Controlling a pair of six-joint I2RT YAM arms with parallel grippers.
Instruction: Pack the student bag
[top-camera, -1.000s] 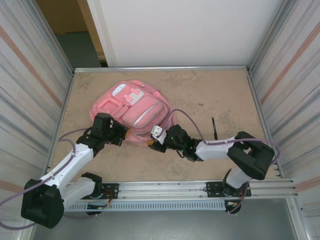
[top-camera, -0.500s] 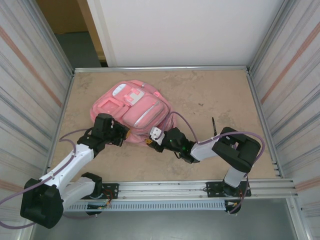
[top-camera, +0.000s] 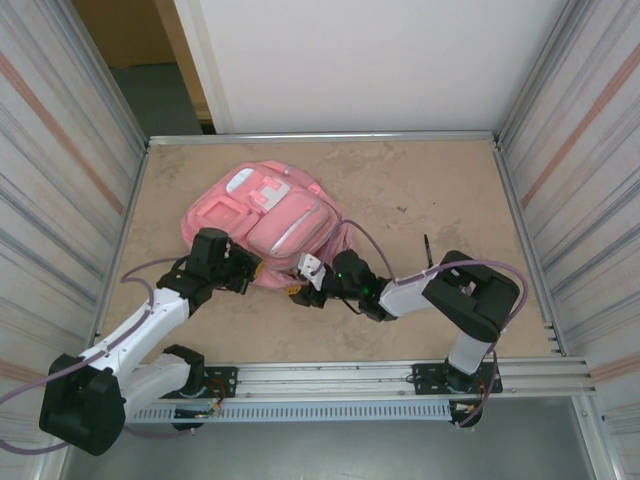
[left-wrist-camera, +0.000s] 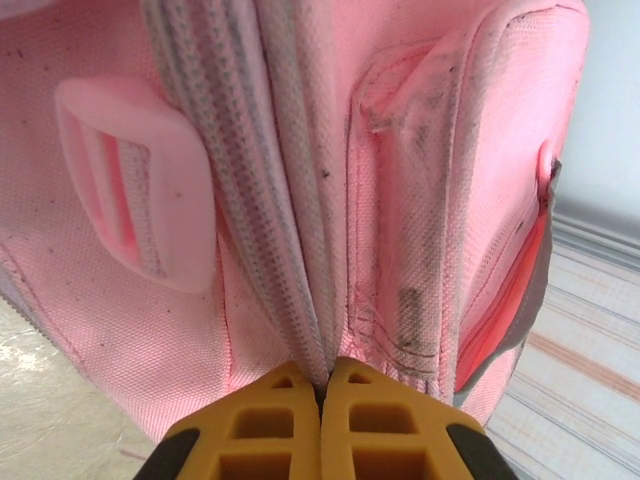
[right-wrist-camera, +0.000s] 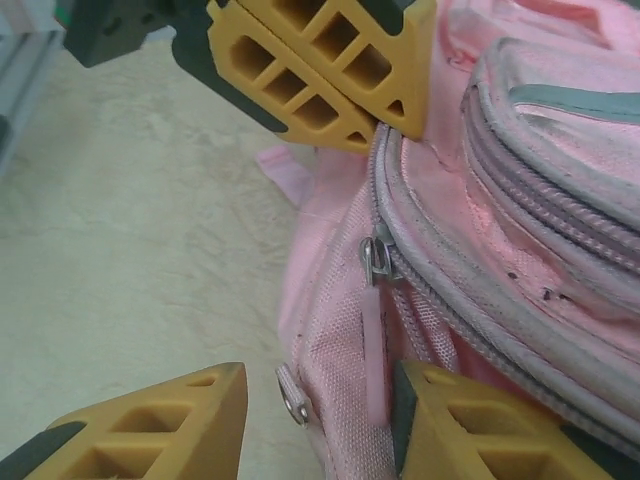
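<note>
The student bag (top-camera: 262, 212), a soft pink backpack with white trim, lies flat at the table's left centre. My left gripper (top-camera: 254, 268) is at its near edge, shut on a fold of pink fabric beside a zip seam (left-wrist-camera: 325, 375). My right gripper (top-camera: 300, 282) is close by on the right and stands open (right-wrist-camera: 320, 425). The bag's corner sits between its jaws, and a pale pink zip pull (right-wrist-camera: 374, 350) hangs from a metal slider (right-wrist-camera: 378, 258) against the right finger (right-wrist-camera: 470, 430). The left gripper's yellow fingers (right-wrist-camera: 320, 60) show just beyond.
A thin dark stick-like object (top-camera: 428, 256) lies on the beige table to the right of the arms. A second small metal pull (right-wrist-camera: 292, 392) hangs at the bag's corner. Metal frame walls (top-camera: 520, 200) close in the table; a rail (top-camera: 340, 375) runs along the near edge.
My right arm has folded in and its gripper has crept left, closer to the bag's corner. The left gripper has kept its hold and place.
</note>
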